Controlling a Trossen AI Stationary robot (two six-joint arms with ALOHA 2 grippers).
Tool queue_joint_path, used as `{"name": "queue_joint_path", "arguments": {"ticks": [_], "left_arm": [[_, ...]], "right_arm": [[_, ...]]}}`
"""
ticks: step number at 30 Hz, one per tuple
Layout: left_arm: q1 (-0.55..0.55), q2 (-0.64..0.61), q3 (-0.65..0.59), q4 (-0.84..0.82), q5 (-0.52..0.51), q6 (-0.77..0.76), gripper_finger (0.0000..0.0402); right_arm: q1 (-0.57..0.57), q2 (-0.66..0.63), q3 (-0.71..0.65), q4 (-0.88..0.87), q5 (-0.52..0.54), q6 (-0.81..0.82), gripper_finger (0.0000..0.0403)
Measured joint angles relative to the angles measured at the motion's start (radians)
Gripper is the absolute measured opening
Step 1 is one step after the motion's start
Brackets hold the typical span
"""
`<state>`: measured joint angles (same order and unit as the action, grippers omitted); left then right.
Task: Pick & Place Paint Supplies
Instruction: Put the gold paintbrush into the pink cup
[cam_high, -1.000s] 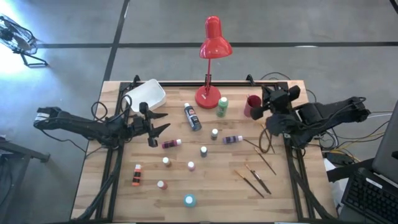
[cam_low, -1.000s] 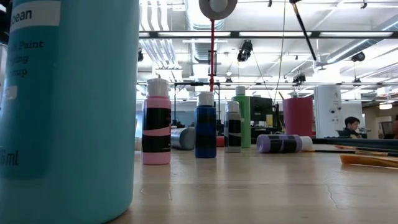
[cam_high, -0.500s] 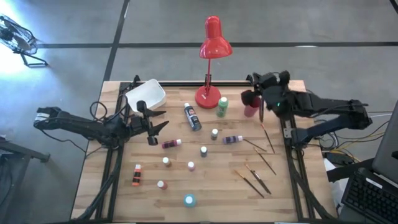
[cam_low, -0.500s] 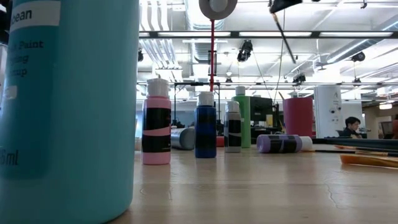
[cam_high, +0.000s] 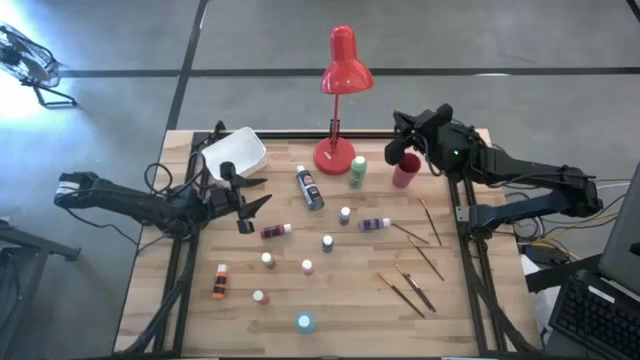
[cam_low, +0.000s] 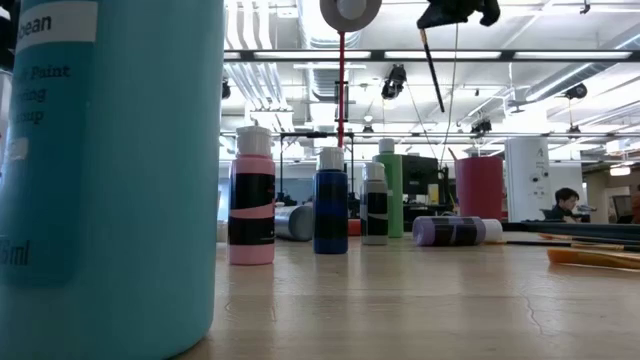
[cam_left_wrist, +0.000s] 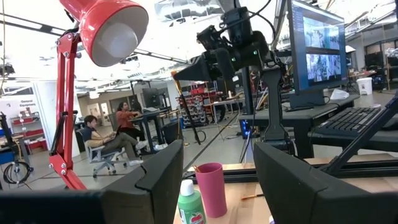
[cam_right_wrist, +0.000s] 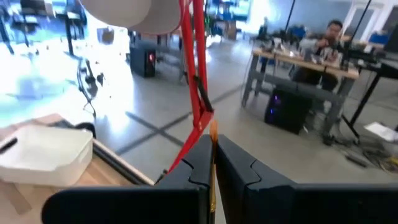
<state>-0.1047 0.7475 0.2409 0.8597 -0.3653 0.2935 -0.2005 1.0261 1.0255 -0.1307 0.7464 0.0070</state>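
My right gripper (cam_high: 404, 138) hovers at the far right of the table, above a pink cup (cam_high: 404, 174), shut on a thin paintbrush (cam_low: 434, 72). My left gripper (cam_high: 252, 200) hangs open over the left half of the table with nothing between its fingers. Several small paint bottles stand or lie mid-table: a blue one (cam_high: 309, 188) upright, a green one (cam_high: 357, 170) upright, a purple one (cam_high: 374, 224) on its side, and an orange one (cam_high: 219, 283). Several more brushes (cam_high: 408, 285) lie flat at the right. My right gripper pinches the paintbrush's handle (cam_right_wrist: 213, 133) between its two shut fingers, near one end, and a short orange stub shows past them. The fingers are about level and lie across the brush. The brush hangs slanting below them (cam_low: 438, 90), clear of the table, above the cup.
A red desk lamp (cam_high: 341, 70) stands on its base (cam_high: 333, 158) at the far middle, close to the cup. A white bin (cam_high: 235, 153) sits at the far left. A large teal bottle (cam_high: 304, 322) stands near the front edge. People sit in the room beyond.
My right gripper has carried the brush from over the table's right side toward the far edge and then left, to above the pink cup, turning its wrist as it went. The brush stays clear of the table and now hangs steeper.
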Motion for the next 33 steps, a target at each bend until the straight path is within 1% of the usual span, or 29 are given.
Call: {"name": "queue_joint_path", "arguments": {"ticks": [3,9,14,22,33], "left_arm": [[0.0,0.0,0.0,-0.001,0.0,0.0,0.0202],[0.0,0.0,0.0,-0.001,0.0,-0.002,0.0202],[0.0,0.0,0.0,-0.001,0.0,-0.002,0.0202],[0.0,0.0,0.0,0.0,0.0,-0.002,0.0202],[0.0,0.0,0.0,-0.001,0.0,-0.002,0.0202]], "right_arm": [[0.0,-0.066,-0.092,0.102,0.001,-0.033,0.0008],[0.0,-0.196,-0.256,0.192,0.002,-0.029,0.0008],[-0.003,-0.261,-0.374,0.265,0.013,-0.021,0.0008],[-0.027,-0.293,-0.496,0.28,0.02,0.019,0.0008],[-0.054,-0.289,-0.586,0.292,0.041,0.068,0.0008]]}}
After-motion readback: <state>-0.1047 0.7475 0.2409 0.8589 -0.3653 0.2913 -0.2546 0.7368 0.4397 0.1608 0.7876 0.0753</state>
